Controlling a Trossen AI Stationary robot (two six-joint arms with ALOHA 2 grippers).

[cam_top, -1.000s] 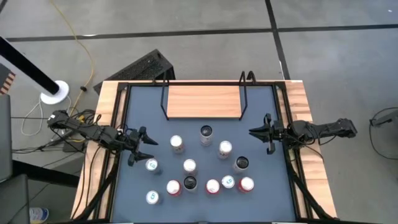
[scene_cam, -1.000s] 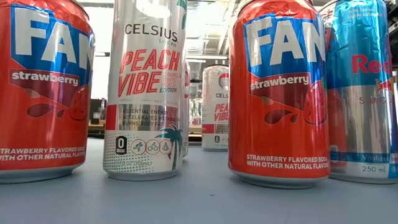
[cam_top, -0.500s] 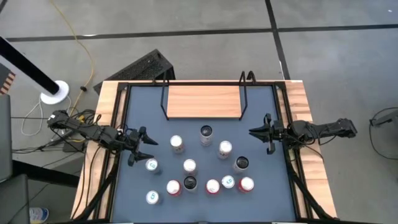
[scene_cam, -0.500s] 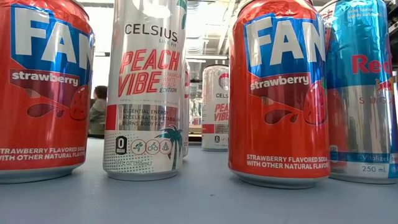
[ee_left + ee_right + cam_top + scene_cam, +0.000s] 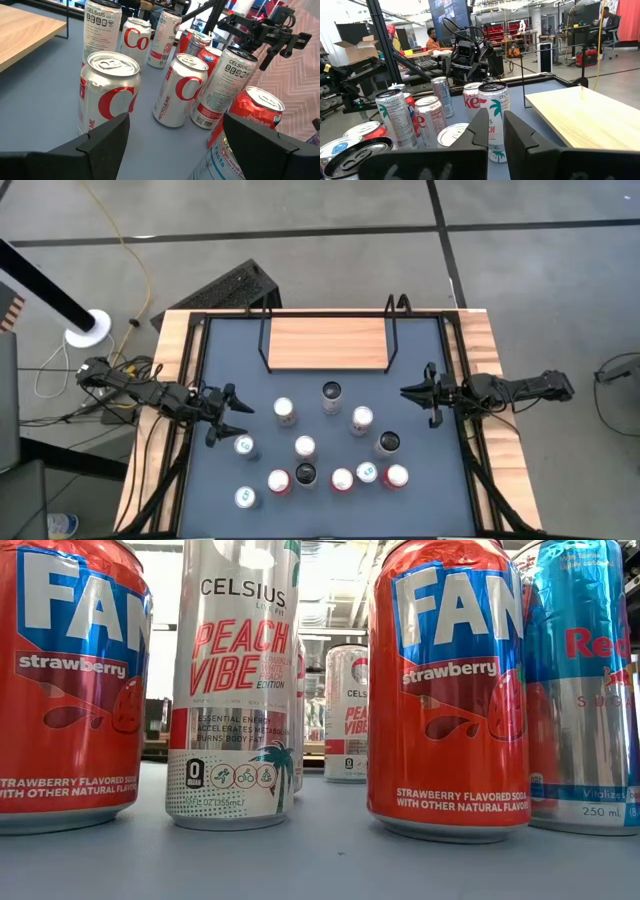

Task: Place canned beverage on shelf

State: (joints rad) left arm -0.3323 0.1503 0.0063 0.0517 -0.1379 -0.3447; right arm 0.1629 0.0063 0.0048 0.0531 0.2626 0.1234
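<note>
High view shows both arms stretched level over the table edges, each pointing inward toward a cluster of upright cans on the grey-blue table top [image 5: 225,340]. At the left of the frame the left gripper [image 5: 226,414] hangs just over the table's edge with its jaws spread and nothing between them; a blue-topped can [image 5: 244,445] stands just below it in the frame. At the right of the frame the right gripper [image 5: 424,392] has its jaws nearly pressed together, gripping nothing. The shelf [image 5: 326,342] sits in the upper middle of the frame, its light-wood board bare, well apart from both grippers.

Low view reads the labels: two red cans marked "FAN" and "strawberry" [image 5: 452,690], with "STRAWBERRY FLAVORED SODA WITH OTHER NATURAL FLAVORS" beneath; a tall silver can [image 5: 236,680] marked "CELSIUS PEACH VIBE"; and at the right edge a blue can [image 5: 588,690] with "Red" and "250 mL"
</note>
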